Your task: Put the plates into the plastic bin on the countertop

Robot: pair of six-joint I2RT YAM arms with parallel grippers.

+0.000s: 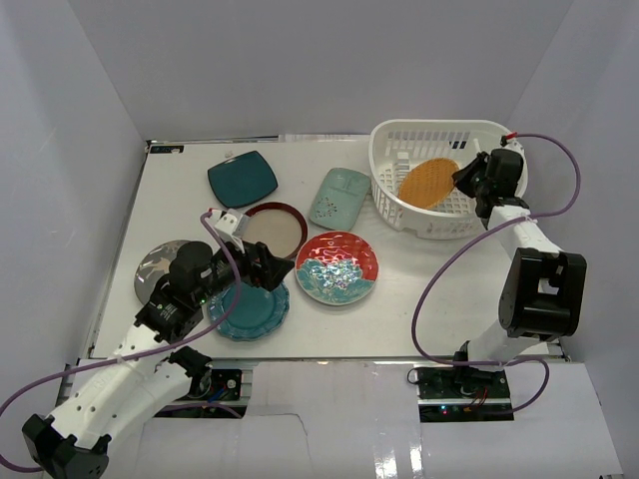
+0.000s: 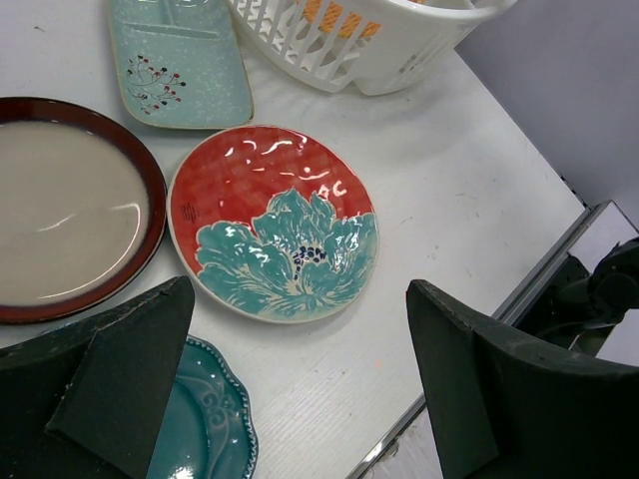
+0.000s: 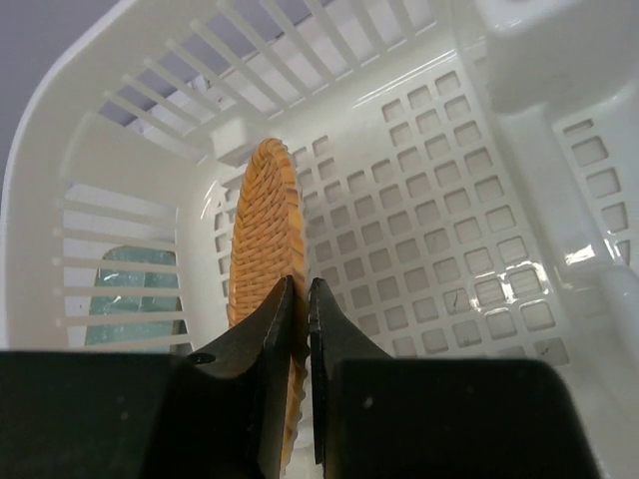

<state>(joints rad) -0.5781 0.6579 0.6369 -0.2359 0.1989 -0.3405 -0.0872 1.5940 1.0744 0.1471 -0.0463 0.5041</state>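
My right hand (image 3: 303, 291) is clamped on the rim of the orange plate (image 3: 262, 249). I hold it on edge so it slips down inside the basket (image 1: 394, 205) at the far right corner of the counter (image 1: 439, 299). By my judgement it is not yet let go. My left hand (image 1: 262, 267) hangs with its fingers spread wide toward the near left corner, over the scalloped plate (image 1: 250, 311), likely lined up for the next pick.

There are seven plates: one in the basket and six flat on the counter. Besides the scalloped one, those are the dark teal plate (image 1: 243, 180), mint plate (image 1: 339, 197), red-rimmed plate (image 1: 275, 232), red-and-turquoise plate (image 2: 272, 222) and grey plate (image 1: 155, 261). One basket.
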